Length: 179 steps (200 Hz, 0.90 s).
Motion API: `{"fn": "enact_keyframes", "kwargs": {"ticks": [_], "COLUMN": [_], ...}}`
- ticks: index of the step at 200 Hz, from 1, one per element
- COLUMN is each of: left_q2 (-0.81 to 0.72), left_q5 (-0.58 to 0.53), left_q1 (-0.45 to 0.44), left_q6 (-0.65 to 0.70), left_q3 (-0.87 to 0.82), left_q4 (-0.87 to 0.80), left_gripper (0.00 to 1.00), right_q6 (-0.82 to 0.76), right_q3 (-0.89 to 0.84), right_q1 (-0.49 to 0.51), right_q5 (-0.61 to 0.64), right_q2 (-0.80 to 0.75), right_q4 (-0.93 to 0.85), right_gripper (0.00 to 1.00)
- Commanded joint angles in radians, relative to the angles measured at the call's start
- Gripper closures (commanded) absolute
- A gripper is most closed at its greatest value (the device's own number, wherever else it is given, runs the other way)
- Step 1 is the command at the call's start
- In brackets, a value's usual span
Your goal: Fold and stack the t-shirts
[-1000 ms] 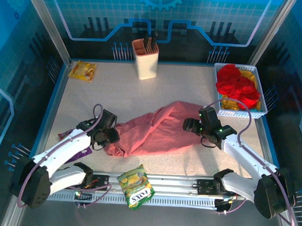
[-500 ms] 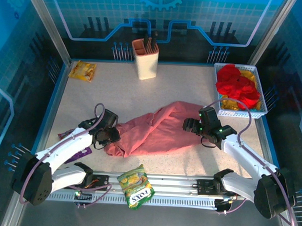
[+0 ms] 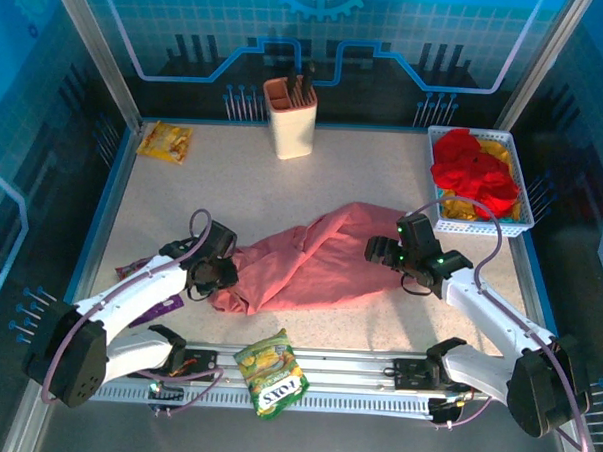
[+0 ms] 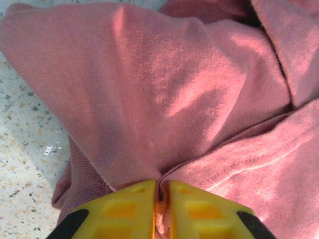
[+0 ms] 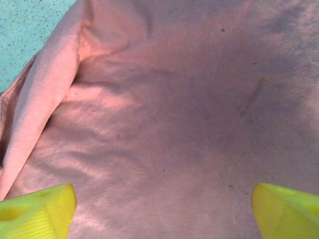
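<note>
1. Top external view: one speckled table [image 3: 283,185] is seen, with two arms bolted at its near edge.
2. One pink shirt [image 3: 310,261] is spread crumpled across the middle of the table, between the two grippers.
3. One white basket [image 3: 482,227] is set at the far right corner. Red cloth [image 3: 469,168] is heaped in it over yellow cloth [image 3: 500,150]; the shirts in the heap cannot be counted.
4. The left gripper [image 3: 217,277] is placed at the shirt's near left end. In the left wrist view its yellow fingers [image 4: 134,209] are pressed together on a fold of the pink shirt [image 4: 174,89].
5. The right gripper [image 3: 380,251] is held over the shirt's right end. In the right wrist view its fingers [image 5: 40,209] are spread wide apart above the cloth [image 5: 189,124], with nothing gripped.
6. One beige holder [image 3: 289,115] with dark handles is stood at the far edge.
7. Two snack packets are counted: a green-yellow packet [image 3: 271,373] on the near rail and an orange-yellow packet [image 3: 165,140] at the far left corner.
8. A purple wrapper [image 3: 144,279] is partly hidden under the left arm.
</note>
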Motion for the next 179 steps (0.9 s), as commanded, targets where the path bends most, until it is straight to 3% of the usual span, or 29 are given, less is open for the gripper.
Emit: {"fn": "enact_keyframes", "kwargs": {"ticks": [1,16,59,106,179], "left_q2": [0.003,0.006,0.058,0.229,0.547], "left_q5": [-0.023,-0.030,-0.124,-0.290,-0.374], "left_q1": [0.007,0.007,0.009,0.026,0.215], "left_q6": [0.039,0.075,0.251,0.510,0.795], "left_q3": [0.049,0.095,0.345,0.691,1.108], "left_q4": [-0.011,-0.022,-0.109,-0.145,0.010], "left_gripper": [0.91,1.00,1.00,1.00,1.00], "right_q6": [0.002,0.002,0.000,0.013,0.002], "right_q3": [-0.004,-0.001,0.013,-0.006,-0.009], "right_q1": [0.002,0.001,-0.007,-0.016,-0.039], "right_q5": [0.010,0.011,0.025,0.020,0.012], "right_q2": [0.000,0.001,-0.028,-0.066,-0.112], "right_q4": [0.007,0.007,-0.014,0.005,-0.018], "right_gripper": [0.08,0.08,0.08,0.08,0.07]}}
